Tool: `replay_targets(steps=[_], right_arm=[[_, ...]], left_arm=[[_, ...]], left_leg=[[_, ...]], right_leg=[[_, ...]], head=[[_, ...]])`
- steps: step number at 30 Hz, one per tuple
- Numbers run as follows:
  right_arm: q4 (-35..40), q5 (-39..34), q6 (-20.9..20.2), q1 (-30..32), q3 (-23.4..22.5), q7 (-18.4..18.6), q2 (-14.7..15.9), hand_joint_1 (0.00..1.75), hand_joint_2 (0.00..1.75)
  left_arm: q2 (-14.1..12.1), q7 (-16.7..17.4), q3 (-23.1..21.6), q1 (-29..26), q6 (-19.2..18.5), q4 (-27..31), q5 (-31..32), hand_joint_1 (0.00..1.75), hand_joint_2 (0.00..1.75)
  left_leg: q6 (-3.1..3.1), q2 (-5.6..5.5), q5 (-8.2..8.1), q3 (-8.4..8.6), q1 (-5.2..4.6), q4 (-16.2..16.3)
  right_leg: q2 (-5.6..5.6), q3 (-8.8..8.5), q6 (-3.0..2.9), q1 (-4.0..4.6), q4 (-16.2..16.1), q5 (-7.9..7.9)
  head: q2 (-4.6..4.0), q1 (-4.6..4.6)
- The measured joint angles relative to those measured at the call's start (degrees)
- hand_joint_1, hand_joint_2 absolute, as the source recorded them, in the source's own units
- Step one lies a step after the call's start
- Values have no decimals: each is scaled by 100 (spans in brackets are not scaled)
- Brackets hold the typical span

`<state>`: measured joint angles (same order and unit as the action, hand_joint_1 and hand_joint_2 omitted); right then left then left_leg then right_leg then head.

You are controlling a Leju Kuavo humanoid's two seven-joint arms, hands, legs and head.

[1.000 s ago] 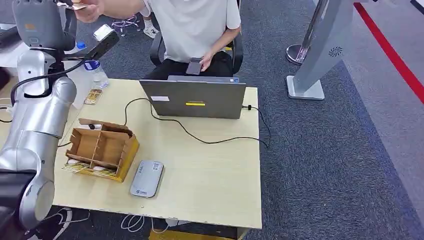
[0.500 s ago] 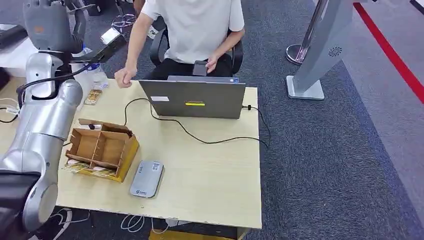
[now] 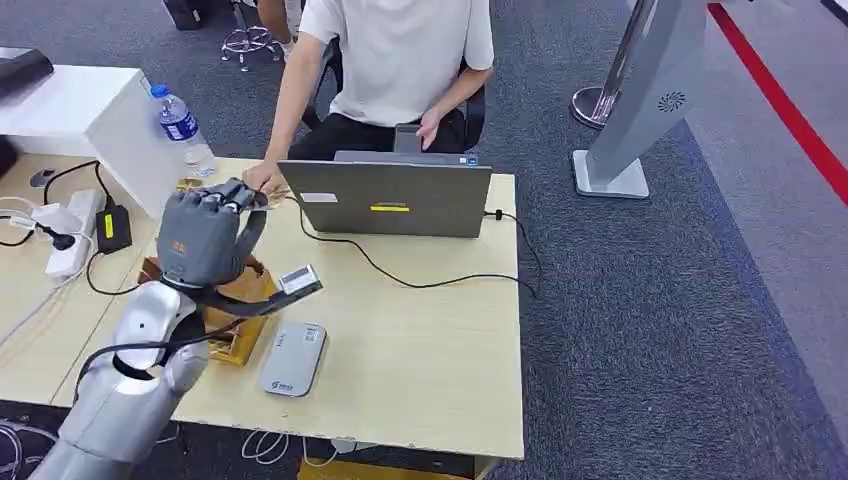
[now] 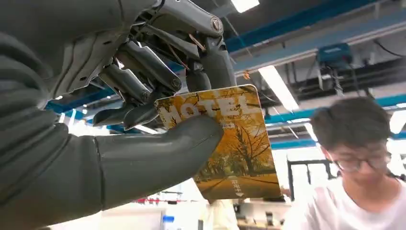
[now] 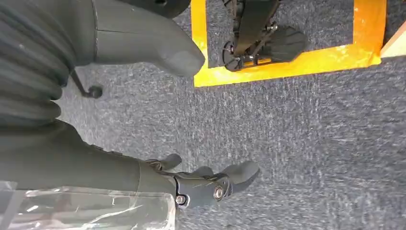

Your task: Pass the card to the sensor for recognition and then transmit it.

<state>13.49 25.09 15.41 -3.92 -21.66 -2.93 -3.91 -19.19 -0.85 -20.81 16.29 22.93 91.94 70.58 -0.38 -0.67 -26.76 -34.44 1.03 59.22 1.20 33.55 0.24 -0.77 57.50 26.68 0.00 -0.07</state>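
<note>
My left hand (image 3: 205, 240) hovers over the cardboard box (image 3: 240, 300) at the table's left, its back toward me. It pinches a yellow card (image 4: 225, 143) printed "MOTEL" between thumb and fingers, as the left wrist view makes plain. The grey card sensor (image 3: 293, 357) lies flat on the table, just to the right of the box. A seated person (image 3: 395, 60) reaches a hand (image 3: 262, 180) to the table close by my left fingers. My right hand (image 5: 95, 167) hangs over the carpet with its fingers apart and nothing in it.
A laptop (image 3: 390, 198) stands at the table's far edge, and its black cable (image 3: 430, 280) trails across the top. A water bottle (image 3: 183, 128) and a white cabinet (image 3: 80, 110) sit at the far left. A power strip (image 3: 75, 230) lies on the left table.
My left arm has come down from high at the far left to just above the box. The person's hand has dropped from near my raised hand to the table beside the laptop.
</note>
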Motion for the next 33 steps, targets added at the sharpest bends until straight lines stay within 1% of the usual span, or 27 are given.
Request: replay_targets(steps=[3,7,10,11,14,18,22,25,29,33], right_arm=[[0,-54,11,41,-126,-59,0,0,175],[-2,-85,20,101,-273,-125,2,0,175],[-2,-96,24,126,-350,-118,0,0,175],[-2,-96,35,128,-389,-109,0,0,175],[-2,-100,63,142,-450,-85,2,0,175],[-2,-87,68,145,-531,-74,2,0,175],[-4,-85,68,150,-555,-72,2,0,175],[-2,-52,63,150,-588,-68,0,0,175],[-2,7,55,150,-649,-68,0,0,175],[-2,18,35,151,-710,-42,2,0,175]], left_arm=[[-120,43,-160,-505,-68,341,96,175,175],[-249,220,-293,-1118,-233,622,410,175,175],[-330,411,-369,-1480,-582,690,555,175,175],[-353,485,-376,-1581,-751,690,575,175,175],[-422,610,-402,-1808,-995,686,608,175,175],[-492,737,-415,-1950,-1193,659,612,175,175],[-524,758,-419,-2015,-1255,631,612,175,175],[-544,769,-424,-2020,-1431,616,575,175,175],[-581,697,-470,-2015,-1582,528,509,175,175],[-579,562,-644,-1985,-1709,345,483,175,175]], left_leg=[[1,0,-1,-1,0,0],[0,0,-8,0,0,-1],[1,0,-8,-1,0,-1],[1,0,-8,0,0,-1],[1,-1,-8,-1,1,-1],[1,-1,-8,-1,1,-1],[1,-2,-8,-2,1,-1],[1,-2,-8,-1,1,-1],[1,-2,-8,-1,1,-1],[1,-2,-8,-1,1,-1]], right_leg=[[-1,-1,0,0,0,1],[-1,-1,0,0,0,1],[-2,-2,0,0,0,1],[-2,-1,0,0,0,1],[-3,-1,0,1,0,1],[-4,-3,0,1,0,1],[-4,-3,0,1,0,1],[-6,-4,0,1,0,1],[-6,-3,0,1,0,1],[-6,-3,0,1,0,1]], head=[[0,2],[0,0],[0,0],[0,2],[0,0],[0,2],[0,0],[0,2],[0,0],[0,0]])
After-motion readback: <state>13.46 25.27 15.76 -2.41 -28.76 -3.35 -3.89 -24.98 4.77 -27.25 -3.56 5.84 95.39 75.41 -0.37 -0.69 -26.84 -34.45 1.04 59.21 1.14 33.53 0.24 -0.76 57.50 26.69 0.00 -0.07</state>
